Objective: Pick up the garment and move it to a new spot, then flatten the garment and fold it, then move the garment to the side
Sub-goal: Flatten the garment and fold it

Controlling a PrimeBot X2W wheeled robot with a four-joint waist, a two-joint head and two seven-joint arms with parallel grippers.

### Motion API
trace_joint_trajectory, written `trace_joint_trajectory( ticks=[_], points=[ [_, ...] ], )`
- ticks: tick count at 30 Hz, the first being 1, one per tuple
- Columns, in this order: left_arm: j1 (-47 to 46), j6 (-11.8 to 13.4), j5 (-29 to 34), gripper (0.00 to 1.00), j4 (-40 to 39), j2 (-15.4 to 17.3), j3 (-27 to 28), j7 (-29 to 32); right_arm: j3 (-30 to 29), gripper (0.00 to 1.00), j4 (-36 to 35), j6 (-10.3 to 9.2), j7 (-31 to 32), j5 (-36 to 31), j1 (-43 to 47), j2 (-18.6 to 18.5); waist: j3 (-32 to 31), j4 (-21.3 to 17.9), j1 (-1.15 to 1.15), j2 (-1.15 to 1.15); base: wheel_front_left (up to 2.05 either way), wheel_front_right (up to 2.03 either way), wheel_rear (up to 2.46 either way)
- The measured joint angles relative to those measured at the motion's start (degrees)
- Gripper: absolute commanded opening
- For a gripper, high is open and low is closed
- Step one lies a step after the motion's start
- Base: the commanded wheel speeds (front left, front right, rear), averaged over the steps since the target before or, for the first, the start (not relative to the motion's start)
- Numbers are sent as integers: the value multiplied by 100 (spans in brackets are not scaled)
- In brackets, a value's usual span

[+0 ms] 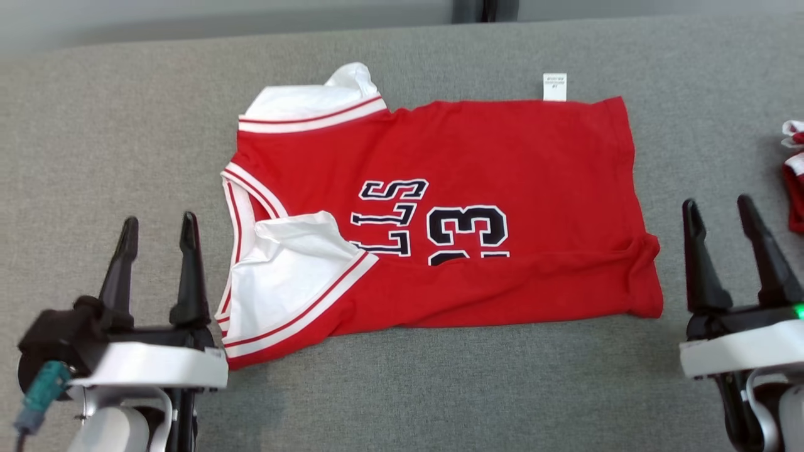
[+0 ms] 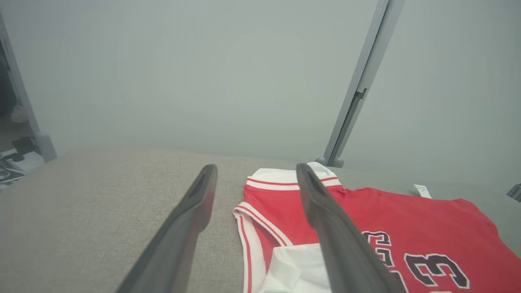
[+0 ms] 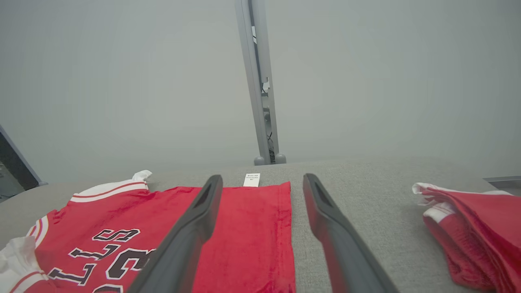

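So the left gripper (image 1: pixel 159 220) sits near the table's front left, fingers spread wide and empty, just beside the armhole trim. The red basketball jersey with white trim and black lettering (image 1: pixel 502 157) lies sideways mid-way across the grey fabric-covered table (image 1: pixel 94 125), its near side folded over the number. A small white tag (image 1: pixel 554 86) pokes out at its far edge. The right gripper (image 1: pixel 717 201) is spread empty too, just off the hem. A red-and-white cloth pile (image 1: pixel 794 182) sits at the right edge.
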Motion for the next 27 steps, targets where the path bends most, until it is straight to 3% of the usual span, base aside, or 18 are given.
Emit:
trace_joint_trajectory(
  ticks=[10, 27],
  points=[
    [221, -59, 583, 100, 681, 120, -303, -321, 133, 100, 360, 1, -270, -320, 330, 136, -454, 12, 0, 0, 0, 0, 0],
    [185, -170, 622, 100, 1029, 143, -538, -91, 153, 100, 614, 1, -60, -346, 412, 163, -538, 53, 0, 0, 0, 0, 0]
  ],
)
